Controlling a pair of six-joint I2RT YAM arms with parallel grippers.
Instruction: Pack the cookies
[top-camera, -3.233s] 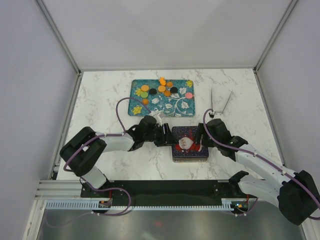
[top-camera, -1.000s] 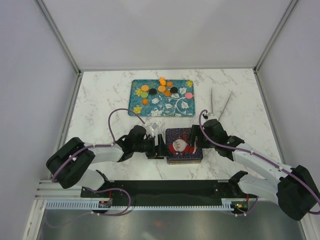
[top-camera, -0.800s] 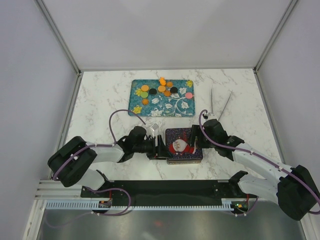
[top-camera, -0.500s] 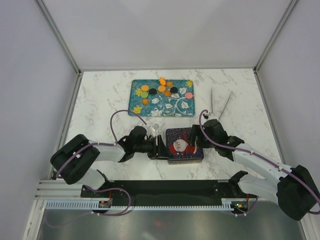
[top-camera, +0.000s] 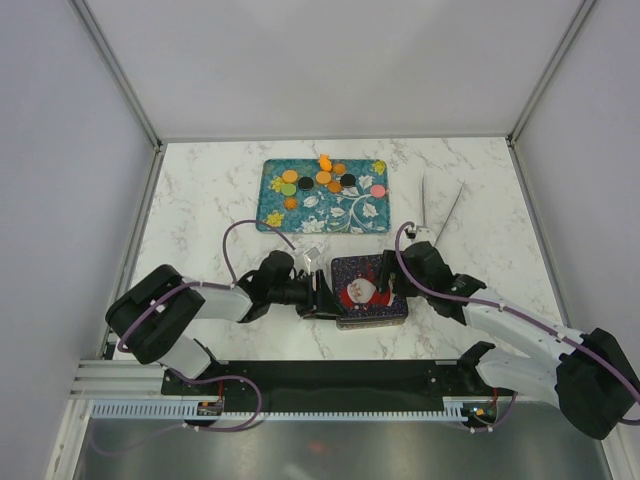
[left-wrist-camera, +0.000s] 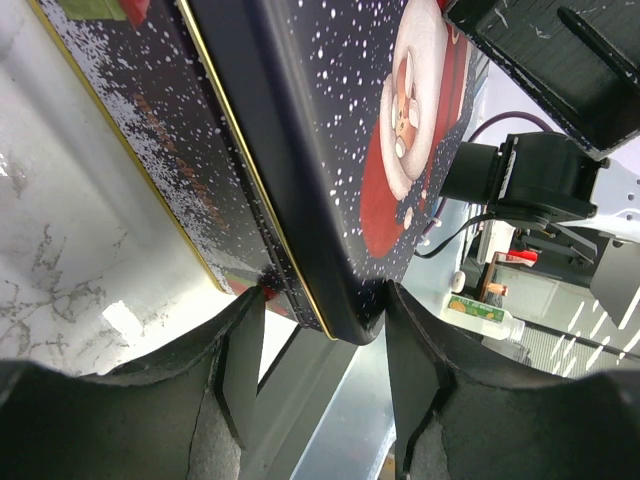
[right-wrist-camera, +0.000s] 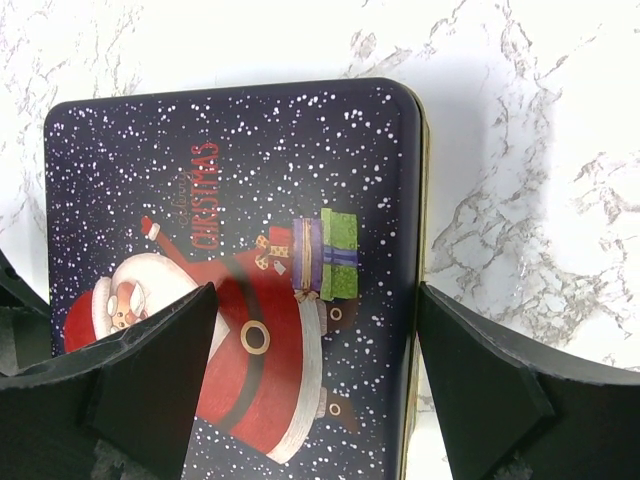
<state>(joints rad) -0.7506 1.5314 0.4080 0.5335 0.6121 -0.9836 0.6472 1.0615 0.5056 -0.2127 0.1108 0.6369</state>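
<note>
The cookies (top-camera: 320, 177), small orange, green, pink and black discs plus orange carrot pieces, lie on the far part of a teal flowered tray (top-camera: 372, 222). A dark Christmas tin (top-camera: 368, 292) with a Santa lid lies closed on the marble in front of the tray. My left gripper (top-camera: 322, 293) lies low at the tin's left edge. In the left wrist view its jaws (left-wrist-camera: 322, 300) clamp the tin's corner (left-wrist-camera: 300, 150), one finger on the base and one on the lid. My right gripper (top-camera: 388, 272) is open over the tin's right side. In the right wrist view it (right-wrist-camera: 315, 292) straddles the lid (right-wrist-camera: 240, 180).
White tongs (top-camera: 425, 200) lie in a V on the marble right of the tray. A small white camera mount sits just behind my left gripper. Grey walls close in the table on three sides. The arm bases are at the near edge.
Since 3.2 s ago the tin and both grippers have shifted left and slightly nearer. Over the last second both my arms have shifted a little, the left elbow inward.
</note>
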